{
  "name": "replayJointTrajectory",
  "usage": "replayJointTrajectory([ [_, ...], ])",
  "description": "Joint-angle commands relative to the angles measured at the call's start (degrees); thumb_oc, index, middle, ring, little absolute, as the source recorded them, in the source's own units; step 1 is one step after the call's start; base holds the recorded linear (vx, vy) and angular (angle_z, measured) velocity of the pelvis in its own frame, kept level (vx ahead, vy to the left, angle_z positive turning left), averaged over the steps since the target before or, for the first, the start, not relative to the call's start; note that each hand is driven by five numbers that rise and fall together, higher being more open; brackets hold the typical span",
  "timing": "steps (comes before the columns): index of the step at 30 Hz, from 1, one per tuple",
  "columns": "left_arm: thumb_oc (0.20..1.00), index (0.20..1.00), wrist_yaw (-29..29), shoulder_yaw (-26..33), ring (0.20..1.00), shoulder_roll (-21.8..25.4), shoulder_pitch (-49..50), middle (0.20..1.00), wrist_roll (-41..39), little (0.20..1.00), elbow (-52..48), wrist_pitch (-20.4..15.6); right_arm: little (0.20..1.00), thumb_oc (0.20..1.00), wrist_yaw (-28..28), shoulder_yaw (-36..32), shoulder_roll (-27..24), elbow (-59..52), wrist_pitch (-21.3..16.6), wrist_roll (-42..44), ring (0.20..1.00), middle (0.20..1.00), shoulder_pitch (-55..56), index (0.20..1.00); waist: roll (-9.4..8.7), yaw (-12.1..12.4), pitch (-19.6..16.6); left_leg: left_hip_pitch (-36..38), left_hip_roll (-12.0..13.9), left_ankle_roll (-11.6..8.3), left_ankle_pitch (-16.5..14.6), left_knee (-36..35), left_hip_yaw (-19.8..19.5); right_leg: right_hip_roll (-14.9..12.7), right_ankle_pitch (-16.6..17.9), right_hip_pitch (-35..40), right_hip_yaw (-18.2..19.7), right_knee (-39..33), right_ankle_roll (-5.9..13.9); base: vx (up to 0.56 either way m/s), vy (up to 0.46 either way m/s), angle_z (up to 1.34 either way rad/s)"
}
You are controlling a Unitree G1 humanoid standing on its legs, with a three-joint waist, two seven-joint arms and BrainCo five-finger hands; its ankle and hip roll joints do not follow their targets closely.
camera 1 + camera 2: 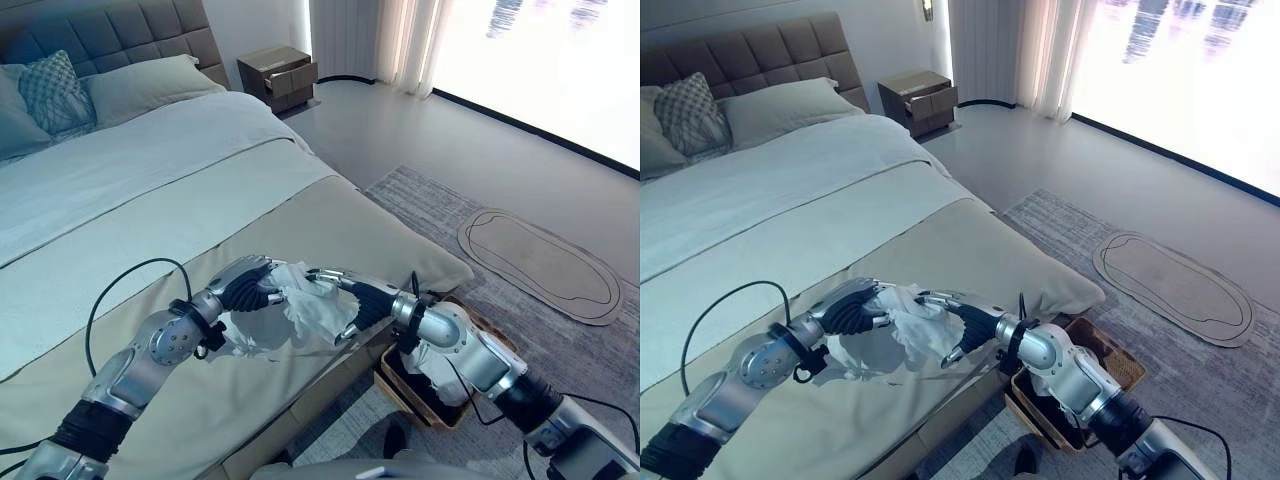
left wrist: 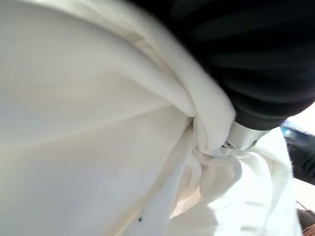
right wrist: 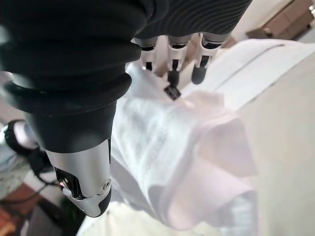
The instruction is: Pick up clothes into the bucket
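A crumpled white garment [image 1: 305,305] hangs between my two hands above the foot corner of the bed [image 1: 200,230]. My left hand [image 1: 243,288] grips its left side, and the cloth [image 2: 98,123] bunches tight around that hand [image 2: 256,59]. From the right, my right hand [image 1: 365,300] reaches open around the garment [image 3: 187,147], fingers [image 3: 172,64] over the top and thumb below. A brown wicker basket [image 1: 1127,368] stands on the floor at the bed's corner, under my right forearm, with some white cloth [image 1: 440,380] inside it.
The bed with pillows [image 1: 140,85] takes up the left half of the eye views. A wooden nightstand [image 1: 278,75] stands at the far wall. On the floor to the right lie a grey rug [image 1: 420,200] and an oval mat [image 1: 540,262].
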Motion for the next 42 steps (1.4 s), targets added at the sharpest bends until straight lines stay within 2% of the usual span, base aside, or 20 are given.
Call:
replayJointTrajectory([
  [1, 0.200, 0.200, 4.2, 3.2, 0.200, -0.9, -5.1, 0.200, -2.9, 0.200, -6.5, -2.4, 1.000, 1.000, -2.1, 3.8, 3.4, 0.4, -1.4, -1.4, 1.000, 1.000, -1.9, 1.000, -2.11, 0.8, -0.7, -1.3, 1.9, -1.51, 0.8, 2.1, -3.8, -5.2, -1.9, 3.5, -0.4, 2.6, 5.14, 0.00, 0.000, 0.00],
  [11, 0.200, 0.200, 7.9, 1.6, 0.200, -4.5, -5.0, 0.200, -2.9, 0.200, -7.3, -1.0, 1.000, 1.000, -12.6, 1.5, 8.3, 4.4, -0.5, -4.2, 1.000, 1.000, 0.6, 1.000, -1.63, 0.5, -0.4, -1.8, 1.9, -1.17, 1.2, 2.4, -3.6, -5.2, -1.5, 3.0, -0.2, 2.7, 4.94, 0.00, 0.001, 0.00],
  [18, 0.200, 0.200, 10.3, 1.5, 0.200, -7.1, -3.6, 0.200, -3.4, 0.200, -7.2, 0.5, 1.000, 1.000, -15.5, 0.4, 10.4, 4.6, 0.6, -1.5, 1.000, 1.000, 3.2, 1.000, -1.47, 0.2, -0.2, -1.7, 1.8, -1.09, 1.0, 2.6, -3.7, -5.2, -1.6, 3.0, -0.3, 2.7, 4.91, 0.00, 0.001, 0.00],
  [25, 0.200, 0.200, 11.9, 0.1, 0.200, -9.9, -3.5, 0.200, -4.9, 0.200, -7.6, 1.4, 1.000, 1.000, -15.4, 2.6, 12.5, 5.5, 1.0, 2.2, 1.000, 1.000, 2.8, 1.000, -1.48, 0.3, 0.2, -1.7, 1.9, -1.15, 0.6, 2.5, -3.8, -5.2, -2.0, 3.2, -0.4, 2.6, 5.03, -0.01, 0.003, 0.00],
  [26, 0.200, 0.200, 12.0, -0.3, 0.200, -10.3, -3.7, 0.200, -5.2, 0.200, -7.7, 1.4, 0.730, 0.730, -15.4, 3.1, 12.8, 5.6, 1.0, 2.8, 0.730, 0.730, 2.3, 0.730, -1.56, 0.4, 0.3, -2.1, 1.8, -1.02, 1.0, 2.7, -3.7, -5.3, -1.6, 2.8, -0.4, 2.8, 4.87, 0.03, 0.005, 0.01],
  [27, 0.200, 0.200, 12.1, -0.7, 0.200, -10.5, -3.9, 0.200, -5.3, 0.200, -7.6, 1.4, 0.730, 0.730, -15.3, 3.7, 13.1, 5.7, 0.9, 3.4, 0.730, 0.730, 2.0, 0.730, -1.48, 0.5, 0.2, -1.8, 1.9, -1.13, 0.6, 2.6, -3.8, -5.3, -2.0, 3.1, -0.4, 2.7, 5.01, -0.04, 0.007, 0.01],
  [28, 0.200, 0.200, 12.5, -1.3, 0.200, -10.9, -4.4, 0.200, -5.5, 0.200, -7.3, 1.4, 0.200, 0.200, -15.3, 4.4, 13.5, 5.7, 0.7, 4.4, 0.200, 0.200, 1.4, 0.200, -1.58, 0.5, 0.4, -2.2, 1.8, -1.00, 1.0, 2.8, -3.8, -5.4, -1.6, 2.8, -0.4, 2.8, 4.85, 0.00, 0.000, 0.00],
  [42, 0.200, 0.200, 13.7, -7.7, 0.200, -13.3, -6.3, 0.200, -10.0, 0.200, -4.5, 2.1, 0.200, 0.200, -15.9, 9.5, 18.1, 9.9, 0.6, 14.2, 0.200, 0.200, -3.2, 0.200, -1.60, 1.4, 0.4, -2.5, 1.5, -0.88, 1.0, 3.1, -4.1, -5.6, -1.5, 2.9, -0.6, 2.9, 4.90, 0.00, 0.000, 0.00],
])
